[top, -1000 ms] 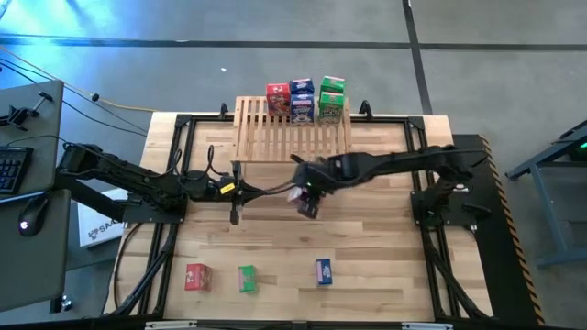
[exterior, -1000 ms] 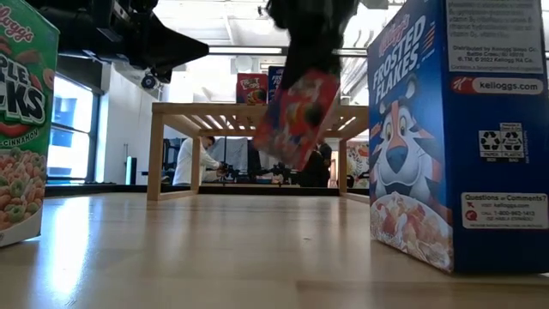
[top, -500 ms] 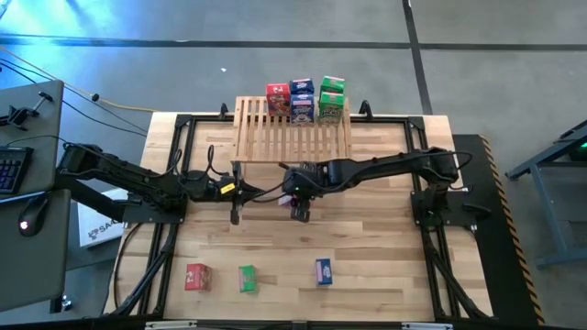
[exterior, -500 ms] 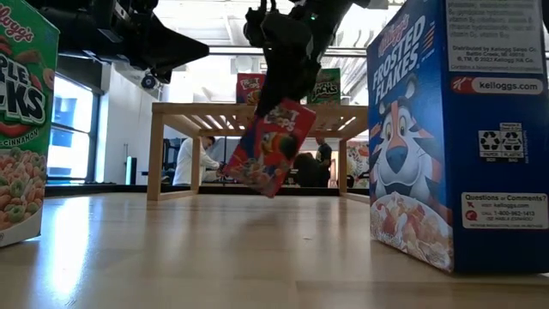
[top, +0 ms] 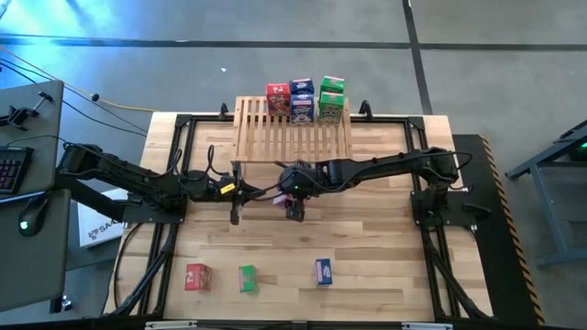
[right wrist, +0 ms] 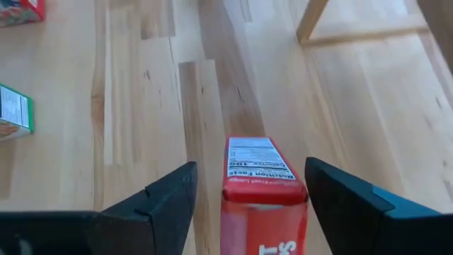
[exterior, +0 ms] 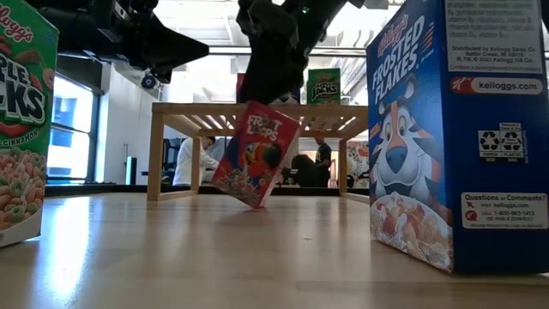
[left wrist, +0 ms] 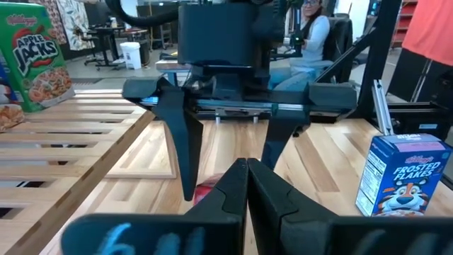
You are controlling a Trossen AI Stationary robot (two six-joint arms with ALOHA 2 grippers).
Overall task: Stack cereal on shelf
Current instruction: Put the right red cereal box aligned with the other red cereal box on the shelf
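Observation:
The red cereal box stands tilted on the table in front of the wooden slatted shelf, its lower corner on the tabletop. My right gripper is open above it, pointing down, one finger on each side of the box's top. My left gripper is shut and holds nothing, hovering just left of it. Red, blue and green boxes stand along the shelf's far edge. Three more boxes, red, green and blue, stand near the table's near edge. My right gripper stands astride the red box's upper end from above, fingers spread wide. A gap shows beside one finger. Whether the other finger touches the box I cannot tell.
In the low view a large blue box and a green one stand close on either side. Black arm frames run along the table's left and right edges. People sit in the room beyond the shelf.
My right gripper has moved a little toward the table's left edge and down. The red box has gone with it from hanging clear in the air to resting its lower corner on the table, and stands more upright than before.

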